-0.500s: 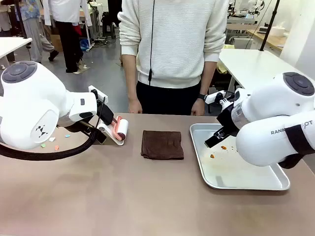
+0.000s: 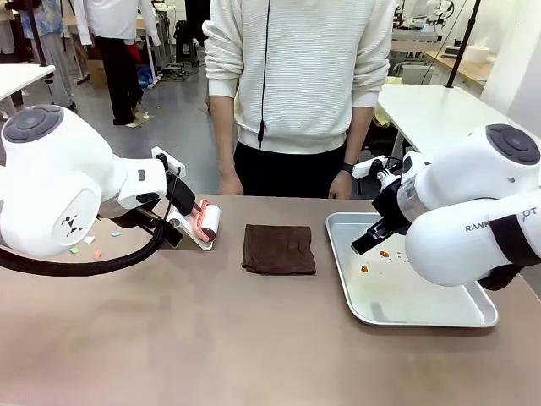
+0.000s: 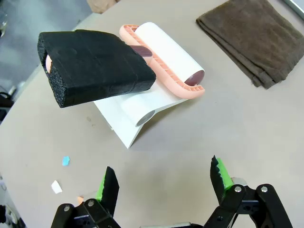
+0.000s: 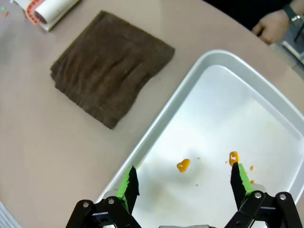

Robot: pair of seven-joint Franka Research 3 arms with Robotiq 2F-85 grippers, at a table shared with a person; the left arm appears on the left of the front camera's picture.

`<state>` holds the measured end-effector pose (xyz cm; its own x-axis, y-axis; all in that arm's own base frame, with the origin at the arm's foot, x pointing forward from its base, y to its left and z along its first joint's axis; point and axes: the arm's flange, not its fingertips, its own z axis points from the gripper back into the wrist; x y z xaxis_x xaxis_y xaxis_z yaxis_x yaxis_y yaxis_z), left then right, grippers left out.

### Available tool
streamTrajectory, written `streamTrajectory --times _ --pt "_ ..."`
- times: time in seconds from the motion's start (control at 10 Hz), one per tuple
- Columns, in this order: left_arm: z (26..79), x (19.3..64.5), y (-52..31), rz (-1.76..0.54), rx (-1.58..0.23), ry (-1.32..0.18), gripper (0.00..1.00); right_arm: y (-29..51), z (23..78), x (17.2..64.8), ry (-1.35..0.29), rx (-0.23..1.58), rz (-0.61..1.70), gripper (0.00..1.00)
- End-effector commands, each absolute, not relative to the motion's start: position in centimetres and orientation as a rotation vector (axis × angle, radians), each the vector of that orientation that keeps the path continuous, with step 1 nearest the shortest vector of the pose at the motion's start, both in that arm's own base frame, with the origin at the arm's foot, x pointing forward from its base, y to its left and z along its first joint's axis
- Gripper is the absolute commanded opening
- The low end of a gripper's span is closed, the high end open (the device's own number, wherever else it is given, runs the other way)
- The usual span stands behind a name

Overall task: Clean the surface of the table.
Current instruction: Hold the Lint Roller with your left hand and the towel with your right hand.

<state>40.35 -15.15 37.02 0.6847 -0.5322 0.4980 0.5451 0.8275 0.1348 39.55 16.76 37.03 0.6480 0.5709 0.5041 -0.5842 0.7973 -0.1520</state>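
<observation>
The big brown table (image 2: 211,338) lies under both arms. On its right side sits a silver tray (image 2: 423,292) with a few orange crumbs (image 4: 183,165) in it. A folded brown cloth (image 2: 279,249) lies in the middle. To the left is a lint roller (image 3: 166,54) on a white stand, with a black foam handle (image 3: 95,66). The roller lies just in front of the left gripper (image 3: 164,175), much nearer to it than to the right one, and its roll runs slantwise across the left wrist view. The left gripper is wide open and holds nothing. The right gripper (image 4: 184,178) hangs over the tray, wide open and empty too. Tiny paper bits (image 3: 66,160) lie on the table near the left gripper.
</observation>
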Motion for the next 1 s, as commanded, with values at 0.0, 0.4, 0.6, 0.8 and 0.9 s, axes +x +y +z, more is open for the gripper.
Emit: streamTrajectory --times 0.0,0.4,0.6,0.8,0.9 --pt "37.02 40.34 -15.16 -0.604 -0.025 -0.550 1.00 16.75 37.04 39.55 -0.565 0.026 0.656 1.00" --pt "37.02 40.34 -15.16 -0.604 -0.025 -0.550 1.00 16.75 37.04 39.55 -0.565 0.026 0.656 1.00" --pt "37.02 40.34 -15.16 -0.604 -0.025 -0.550 1.00 16.75 37.04 39.55 -0.565 0.026 0.656 1.00" --pt "37.02 40.34 -15.16 -0.604 -0.025 -0.550 1.00 16.75 37.04 39.55 -0.565 0.026 0.656 1.00" --pt "37.02 40.34 -15.16 -0.604 -0.025 -0.550 1.00 16.75 37.04 39.55 -0.565 0.026 0.656 1.00"
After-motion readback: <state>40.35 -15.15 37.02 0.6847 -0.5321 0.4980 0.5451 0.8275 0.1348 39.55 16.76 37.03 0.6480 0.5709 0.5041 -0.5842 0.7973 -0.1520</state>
